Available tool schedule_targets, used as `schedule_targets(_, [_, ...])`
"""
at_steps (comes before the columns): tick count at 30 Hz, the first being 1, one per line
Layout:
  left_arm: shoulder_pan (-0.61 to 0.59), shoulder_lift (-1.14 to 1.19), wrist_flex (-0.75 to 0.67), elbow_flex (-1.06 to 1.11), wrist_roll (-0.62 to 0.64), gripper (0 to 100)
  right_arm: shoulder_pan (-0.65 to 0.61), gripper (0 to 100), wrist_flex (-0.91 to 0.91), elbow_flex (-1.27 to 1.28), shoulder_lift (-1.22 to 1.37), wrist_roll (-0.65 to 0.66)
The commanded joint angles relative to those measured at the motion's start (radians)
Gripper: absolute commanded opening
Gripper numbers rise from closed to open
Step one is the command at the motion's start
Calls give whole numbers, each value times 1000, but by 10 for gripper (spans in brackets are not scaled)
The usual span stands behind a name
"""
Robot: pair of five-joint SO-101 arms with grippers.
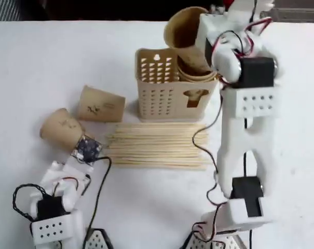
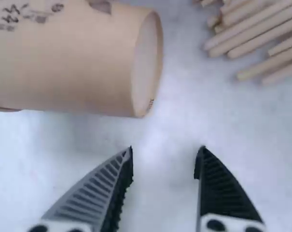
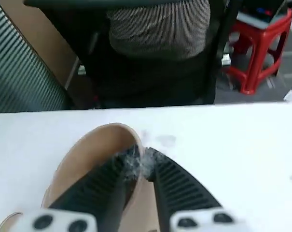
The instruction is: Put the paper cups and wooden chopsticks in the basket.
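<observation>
White table [image 1: 42, 57]: right gripper [image 3: 140, 163] clamps held cup [image 3: 83, 159] by its rim, just above basket [image 1: 162, 96]; left gripper [image 2: 166, 153], jaws parted, faces lying cup [image 2: 73, 58], axis crosswise, just ahead.

- the lying paper cups [image 1: 100, 105] are matt brown paper, smooth, with dark print
- the held paper cup [image 3: 83, 154] is the same matt paper, plain tan inside
- the wooden chopsticks [image 1: 157, 145] are bare pale wood, matt
- the basket [image 1: 167, 96] is cream plastic, smooth, faintly glossy
- the left gripper [image 2: 165, 151] is dark matt plastic, ridged on its inner faces
- the table [image 1: 42, 62] looks white, matt, finely grainy
</observation>
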Motion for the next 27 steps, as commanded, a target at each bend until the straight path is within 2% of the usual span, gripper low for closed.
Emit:
schedule_targets(1, [-7,2,8,-3,-11,211,-7,22,-16,-2,8,-20])
schedule_targets(4, [-7,2,8,-3,-11,211,2,38,30,-3,13,-26])
schedule_targets(9, [-7,2,8,-3,-11,211,36,187,70,21,18,-26])
schedule_targets(12, [-7,2,8,-3,-11,211,56,243,65,75,28,-18])
schedule_targets(27, [-7,2,8,-3,-11,211,104,248,67,137,332,-17])
